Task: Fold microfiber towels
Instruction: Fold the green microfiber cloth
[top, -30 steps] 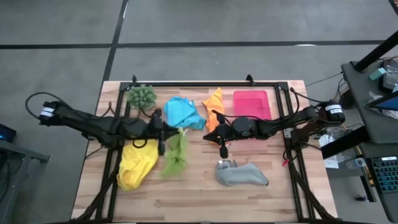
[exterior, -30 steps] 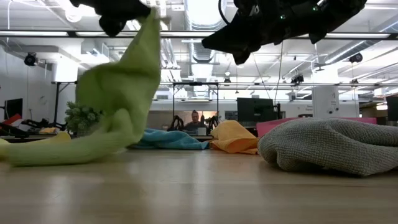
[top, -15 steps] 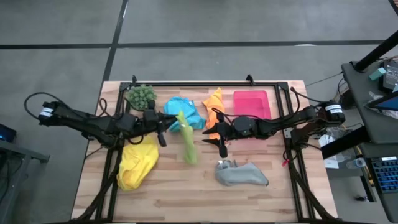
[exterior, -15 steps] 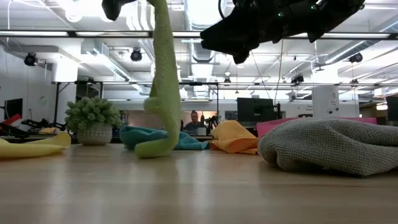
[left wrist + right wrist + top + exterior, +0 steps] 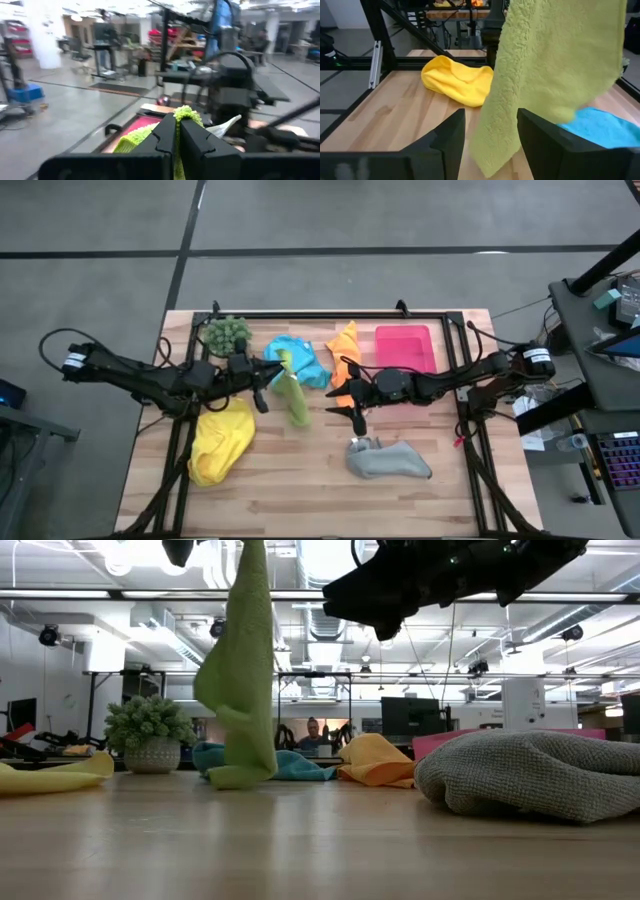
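Note:
My left gripper is shut on the lime green towel, which hangs over the table's middle, just in front of the blue towel. My right gripper stands open a little to the right of the green towel and touches nothing. The orange towel lies bunched at the back. The yellow towel lies bunched at the near left. The grey towel lies crumpled at the near right, below my right gripper. My left gripper pinches the green towel's top end between its two shut fingers, and a tuft sticks out past the tips. The fingers come in level from the table's left. The towel hangs slack below them; whether its lower end touches the table, I cannot tell.
A pink tray lies at the far right, partly under my right arm. A spiky green plant in a pot stands at the far left. A black frame runs along the table's far edge and sides. Bare wood shows along the near edge.
My left gripper has risen, tipped up to level and drawn back toward the far edge. The green towel, whose lower part lay trailing on the table toward the near edge, has been pulled up and swung round; it now hangs straight down in front of the blue towel.

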